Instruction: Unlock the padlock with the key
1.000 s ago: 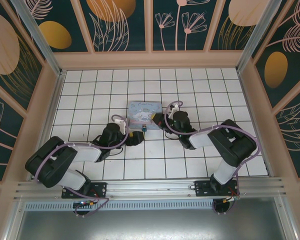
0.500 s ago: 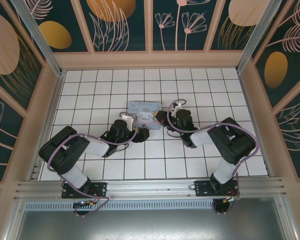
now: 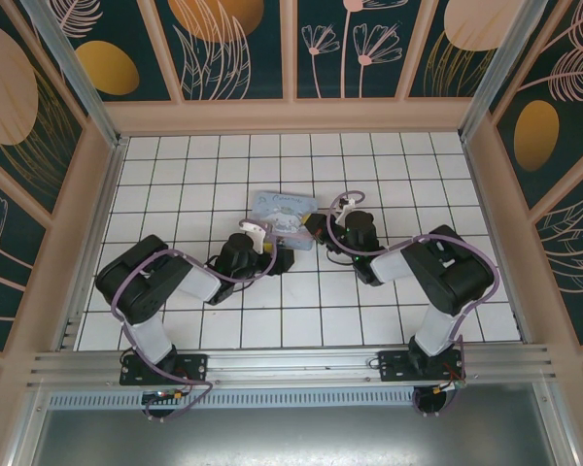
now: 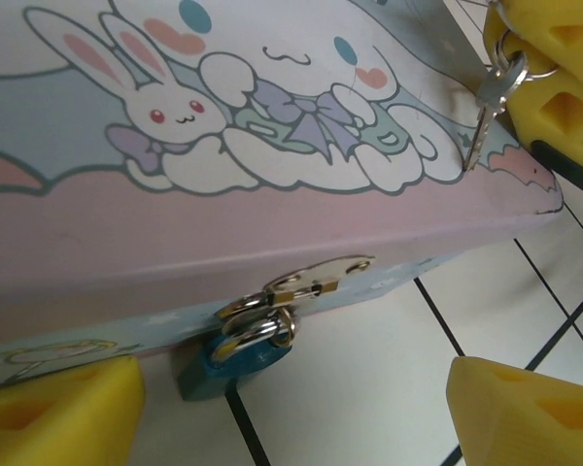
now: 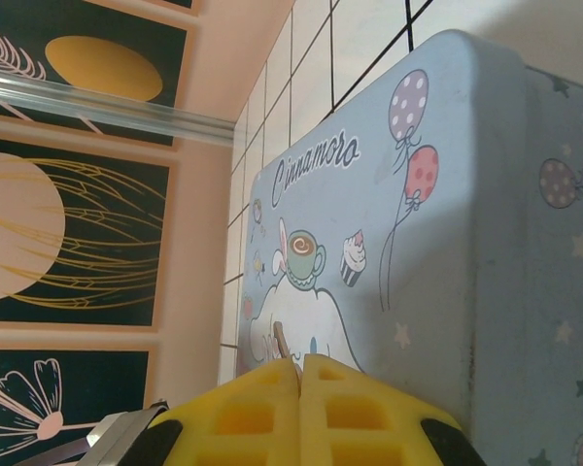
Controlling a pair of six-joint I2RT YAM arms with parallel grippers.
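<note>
The left claw [image 4: 291,417] is spread wide, and the padlock [image 4: 241,354] is hooked on the tin's [image 4: 272,146] hasp [image 4: 316,282], sat right between its yellow fingers [image 4: 58,413], untouched. The key [image 4: 486,112] is pinched in the right claw [image 5: 299,369], pointed down at the tin's lid.

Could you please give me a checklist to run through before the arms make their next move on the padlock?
1. Key gripped by right gripper: ok, shut on its head end, blade sticking out.
2. Padlock hanging shut from the hasp of the cartoon tin: ok.
3. Left gripper open, one finger on either side of the padlock, not touching it: ok.
4. Key lined up with the padlock: not ok, its tip is over the tin's lid.
5. Keyhole position: cannot tell, the padlock's underside is hidden.
</note>
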